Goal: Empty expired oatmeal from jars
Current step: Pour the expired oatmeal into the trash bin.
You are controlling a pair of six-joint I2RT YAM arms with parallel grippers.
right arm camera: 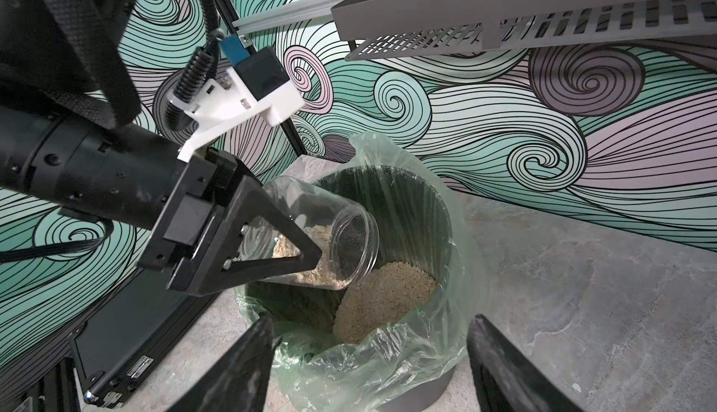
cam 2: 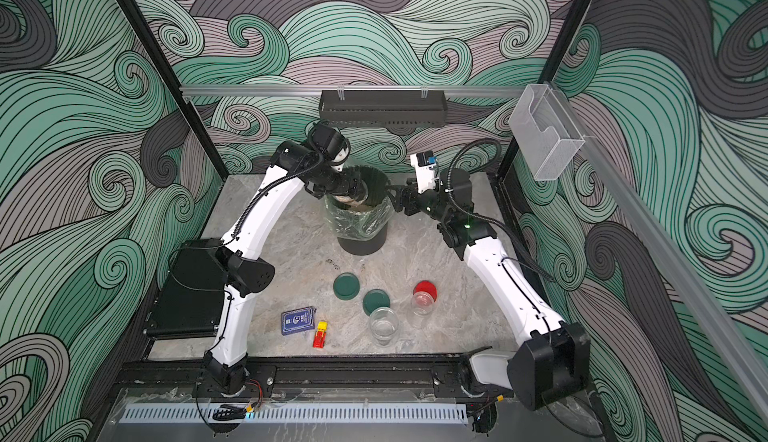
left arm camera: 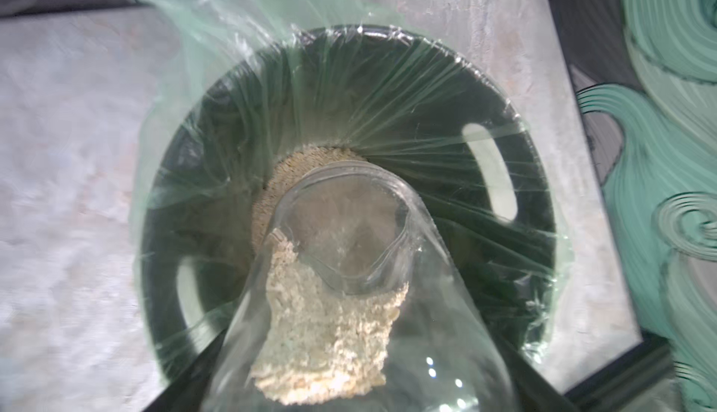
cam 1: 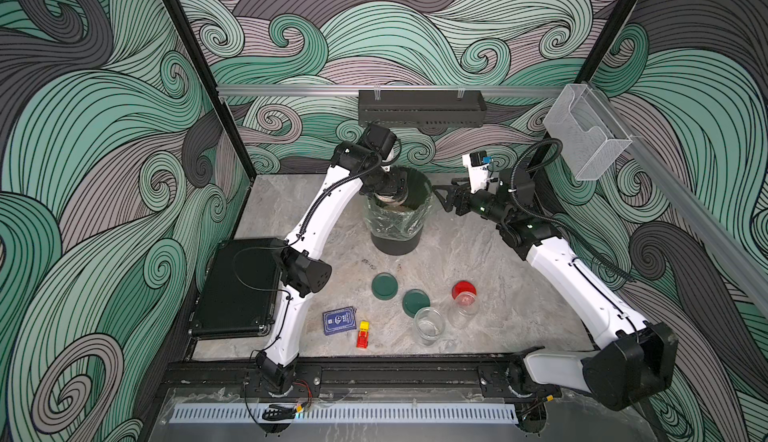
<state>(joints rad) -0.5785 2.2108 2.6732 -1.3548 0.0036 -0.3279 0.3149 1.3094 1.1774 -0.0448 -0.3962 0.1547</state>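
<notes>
**Hidden or unclear**
- Left tool (right arm camera: 310,245): one triangular finger crosses the near side of the held jar (right arm camera: 351,241). Its partner is behind the glass.
- In both top views the left wrist covers most of that tool and the jar.
- In the left wrist view the jar's base runs off the frame, and only dark finger edges show beside it.
- Right tool (right arm camera: 372,321): only two finger ends enter the right wrist view.
- Red lid (cam 1: 464,290): it meets the far edge of an upright jar (cam 1: 462,310). Whether it lies flat or leans cannot be told.

**Task's things**
- Held jar: lidless and clamped by its body in the left tool. It is tipped mouth-down over the black bin (cam 1: 395,244).
- Oatmeal (left arm camera: 326,336): a clump lies along the jar's lower wall, from between the fingers out to the mouth.
- Larger heap (right arm camera: 384,297): it lies in the clear liner (right arm camera: 361,367), below the mouth.
- Right tool: jaws well apart and gripping nothing. It sits just beside the bin's rim, facing the jar but clear of it.

**Tabletop (cam 1: 478,252), near edge**
- Second open jar (cam 1: 429,325), upright, overlapping a green lid (cam 1: 415,302).
- Another green lid (cam 1: 384,286), lying flat nearby.
- Blue card box (cam 1: 340,320).
- Red-yellow toy car (cam 1: 363,334).
- Black case (cam 1: 239,290).
</notes>
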